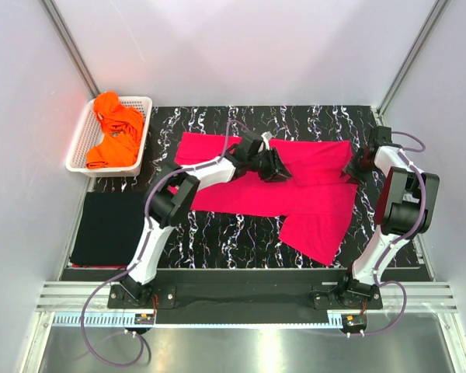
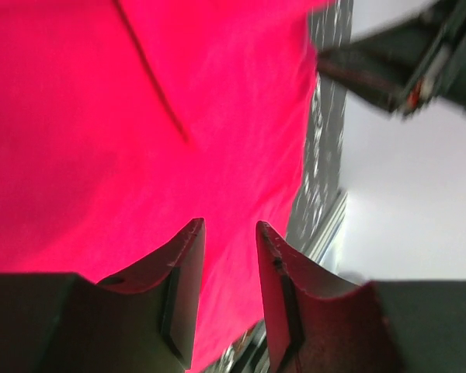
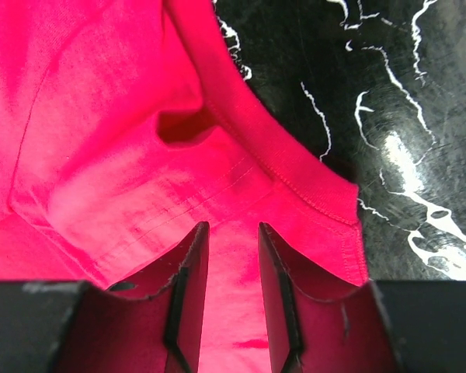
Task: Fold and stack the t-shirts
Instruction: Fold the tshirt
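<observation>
Top external view, item list.

**Pink t-shirt** (image 1: 311, 194): laid across the black white-veined mat (image 1: 217, 241) at mid-worktop, already partly folded, with one panel trailing toward the near right corner.

**Left tool** (image 1: 273, 165): low over the shirt's upper middle. In the left wrist view its jaws stand a little apart, with nothing visibly clamped.

**Right tool** (image 1: 356, 167): at the shirt's far right edge. In the right wrist view its jaws are likewise apart by a narrow gap, over a stitched hem (image 3: 295, 175).

**Black t-shirt** (image 1: 109, 225): folded flat at the left of the worktop, probably the base of the stack.

**Orange t-shirts** (image 1: 116, 128): crumpled in the white lattice basket (image 1: 81, 144) at the far left.

**Risks, as judged:**
- With jaws this narrow, a close may catch only the top ply or miss the cloth altogether.
- The two tools sit at unequal points on the shirt, so a lift could skew the fold.
- The shirt may drag and bunch on the mat.
- A rumple by the hem could get trapped under the fold.

**Materials:**
- The shirts are soft, limp matte knit with hemmed edges.
- The mat is smooth and slightly glossy.
- The basket is rigid openwork plastic.
- The tool fingers are dark, hard and tapered.
</observation>
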{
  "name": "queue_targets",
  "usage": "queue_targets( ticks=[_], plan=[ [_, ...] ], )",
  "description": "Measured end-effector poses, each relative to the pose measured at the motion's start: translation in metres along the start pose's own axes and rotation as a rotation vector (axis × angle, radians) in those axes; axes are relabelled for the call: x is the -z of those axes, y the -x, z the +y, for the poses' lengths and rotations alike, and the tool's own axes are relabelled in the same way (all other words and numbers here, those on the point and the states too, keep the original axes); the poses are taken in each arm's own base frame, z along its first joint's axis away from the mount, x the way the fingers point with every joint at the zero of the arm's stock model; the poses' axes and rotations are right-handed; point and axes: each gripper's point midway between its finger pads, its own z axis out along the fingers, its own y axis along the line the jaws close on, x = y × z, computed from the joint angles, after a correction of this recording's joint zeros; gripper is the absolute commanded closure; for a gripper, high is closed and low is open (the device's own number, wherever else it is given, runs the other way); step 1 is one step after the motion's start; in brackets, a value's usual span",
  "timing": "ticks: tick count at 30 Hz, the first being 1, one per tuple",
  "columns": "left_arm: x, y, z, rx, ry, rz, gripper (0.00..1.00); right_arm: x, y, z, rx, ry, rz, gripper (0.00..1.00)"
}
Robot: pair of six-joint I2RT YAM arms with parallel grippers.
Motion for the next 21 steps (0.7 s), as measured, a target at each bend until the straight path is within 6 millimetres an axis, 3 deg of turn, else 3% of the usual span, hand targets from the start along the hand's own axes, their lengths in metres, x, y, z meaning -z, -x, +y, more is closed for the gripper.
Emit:
queue_targets(
  ticks=[9, 21],
  plan=[
    [-0.031, 0.023, 0.005, 0.107, 0.036, -0.149, 0.64, 0.003, -0.001, -0.005, 0.001, 0.006, -0.013, 0.61],
    [-0.071, -0.019, 0.004, 0.150, 0.067, -0.141, 0.66, 0.005, 0.000, -0.003, 0.007, 0.021, -0.024, 0.61]
  ],
)
